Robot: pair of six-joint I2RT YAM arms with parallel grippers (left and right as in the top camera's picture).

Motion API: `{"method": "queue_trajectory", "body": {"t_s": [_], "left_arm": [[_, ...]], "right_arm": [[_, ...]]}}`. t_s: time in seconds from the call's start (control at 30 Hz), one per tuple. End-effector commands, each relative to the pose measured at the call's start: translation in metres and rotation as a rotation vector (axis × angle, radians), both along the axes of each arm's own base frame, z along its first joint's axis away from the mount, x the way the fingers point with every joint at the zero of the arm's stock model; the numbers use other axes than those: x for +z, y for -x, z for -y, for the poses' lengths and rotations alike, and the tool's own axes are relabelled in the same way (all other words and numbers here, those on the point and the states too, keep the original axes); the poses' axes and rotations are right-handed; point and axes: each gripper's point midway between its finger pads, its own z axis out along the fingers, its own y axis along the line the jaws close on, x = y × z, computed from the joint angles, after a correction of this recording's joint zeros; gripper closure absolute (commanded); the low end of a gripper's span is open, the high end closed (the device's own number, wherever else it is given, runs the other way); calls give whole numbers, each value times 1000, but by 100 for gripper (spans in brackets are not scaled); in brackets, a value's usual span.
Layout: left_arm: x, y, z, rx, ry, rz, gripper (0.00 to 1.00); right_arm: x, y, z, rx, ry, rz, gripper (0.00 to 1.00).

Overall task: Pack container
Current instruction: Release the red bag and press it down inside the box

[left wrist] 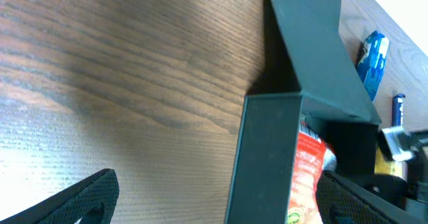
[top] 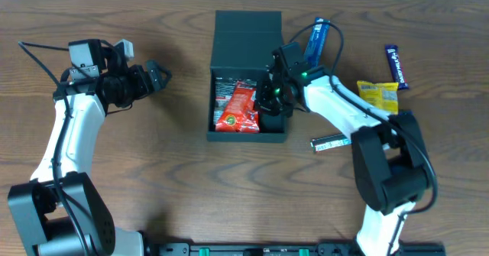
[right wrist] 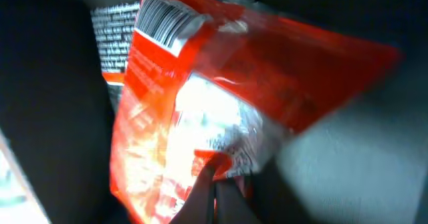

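Across the tabletop, the open container stood well clear of the left fingers, which were spread wide. The right fingers reached inside it, pressed together and pinching the edge of a packet.

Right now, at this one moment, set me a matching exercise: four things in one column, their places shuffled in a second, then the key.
Things
1. red snack packet
2. yellow packet
3. silver bar
4. left gripper

Places, as the overhead view shows them
A. over bare table, left of the container
B. inside the container
C. far right, just below the dark blue bar
D. lying on the table off the container's lower right corner

Pairs: 1-B, 2-C, 3-D, 4-A
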Motion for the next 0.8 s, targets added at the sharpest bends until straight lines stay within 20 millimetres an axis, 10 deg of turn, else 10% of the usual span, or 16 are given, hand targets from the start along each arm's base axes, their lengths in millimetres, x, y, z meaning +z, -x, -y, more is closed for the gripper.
{"method": "queue_trajectory", "body": {"t_s": [0.0,0.77], "left_arm": [[-4,1,2,-23,-4,-6,5],[-7,5,2,-48,-21,-11,5]], "right_arm": [[-1,3,-14,153,-47,76,99],[75,5,-59,511,-291,442,99]]}}
